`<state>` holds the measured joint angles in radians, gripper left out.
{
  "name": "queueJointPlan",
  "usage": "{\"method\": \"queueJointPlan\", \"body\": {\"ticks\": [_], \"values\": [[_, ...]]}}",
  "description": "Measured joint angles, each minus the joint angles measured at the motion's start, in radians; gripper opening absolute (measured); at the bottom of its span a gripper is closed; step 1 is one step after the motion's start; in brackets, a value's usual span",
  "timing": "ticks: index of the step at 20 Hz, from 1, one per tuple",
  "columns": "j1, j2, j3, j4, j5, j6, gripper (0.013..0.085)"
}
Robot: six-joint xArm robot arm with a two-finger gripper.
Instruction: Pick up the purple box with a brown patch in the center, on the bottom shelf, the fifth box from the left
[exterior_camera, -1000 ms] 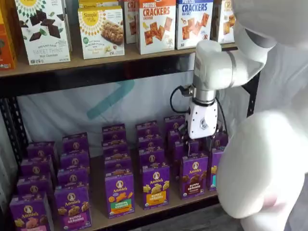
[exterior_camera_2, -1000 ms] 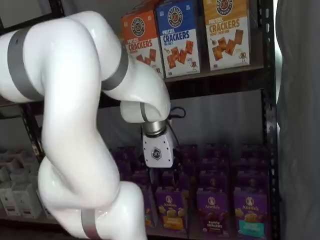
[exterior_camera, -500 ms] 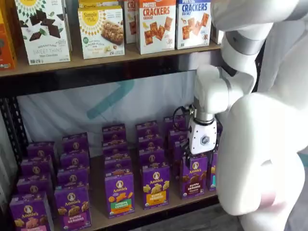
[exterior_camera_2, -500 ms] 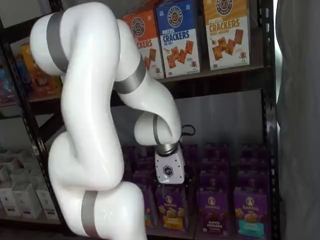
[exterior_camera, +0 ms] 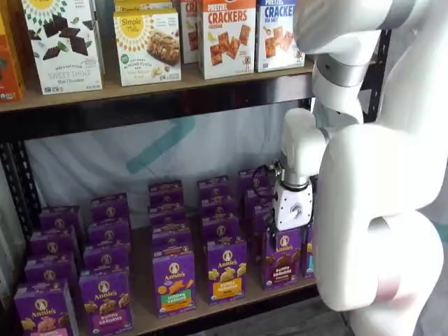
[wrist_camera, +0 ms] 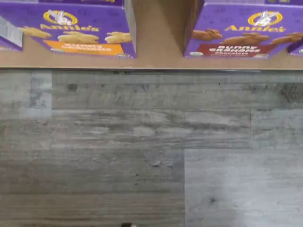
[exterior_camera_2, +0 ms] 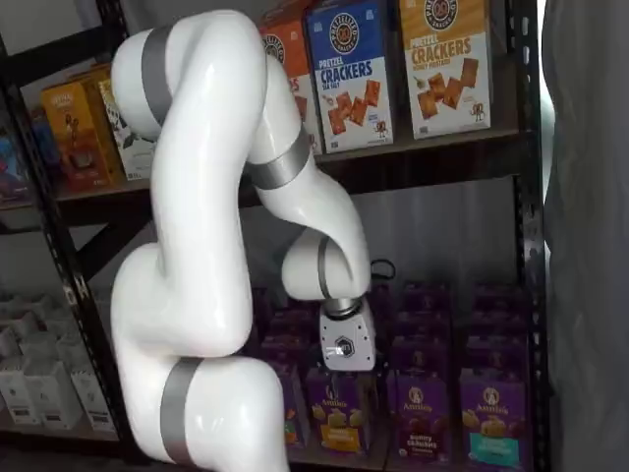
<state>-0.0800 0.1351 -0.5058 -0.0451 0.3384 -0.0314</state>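
Observation:
The purple box (exterior_camera: 282,260) with dark brown cookies and a maroon band stands upright at the front of the bottom shelf (exterior_camera: 143,316), and shows in both shelf views (exterior_camera_2: 418,419). In the wrist view its front face (wrist_camera: 241,33) sits at the shelf's front edge (wrist_camera: 156,60). My gripper (exterior_camera: 291,235) hangs just above and in front of this box, its white body pointing down. The same gripper (exterior_camera_2: 350,380) hangs low among the purple cartons. Its dark fingers are hard to make out against the boxes. I take it as open, and nothing is held.
A purple carton with an orange band (exterior_camera: 226,270) stands left of the target, seen in the wrist view too (wrist_camera: 80,28). Several rows of purple cartons fill the shelf behind. Cracker boxes (exterior_camera: 227,35) line the upper board. Grey plank floor (wrist_camera: 142,142) lies below the shelf edge. The white arm (exterior_camera: 378,210) fills the right.
The arm has folded downward and the gripper has sunk lower, closer to the front row and the brown-cookie box. No box has moved.

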Motion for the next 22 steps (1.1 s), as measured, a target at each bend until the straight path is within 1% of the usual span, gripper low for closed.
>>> {"method": "queueJointPlan", "body": {"ticks": [6,9,10,11,12,13,14,17,20,22], "values": [[-0.016,0.115,-0.086,0.013,-0.024,-0.029,0.085],[-0.027,0.178,-0.148,0.028,-0.021,-0.053,0.085],[-0.029,0.198,-0.167,0.038,-0.023,-0.066,0.085],[-0.03,0.22,-0.19,0.071,-0.022,-0.098,0.085],[-0.031,0.234,-0.206,0.081,-0.016,-0.109,0.085],[-0.032,0.248,-0.223,0.085,-0.007,-0.113,0.085],[-0.034,0.265,-0.243,0.078,0.0,-0.108,0.085],[-0.035,0.32,-0.298,0.07,-0.008,-0.103,0.085],[-0.035,0.358,-0.339,0.076,0.005,-0.108,0.085],[-0.036,0.384,-0.367,0.063,0.008,-0.097,0.085]]}}
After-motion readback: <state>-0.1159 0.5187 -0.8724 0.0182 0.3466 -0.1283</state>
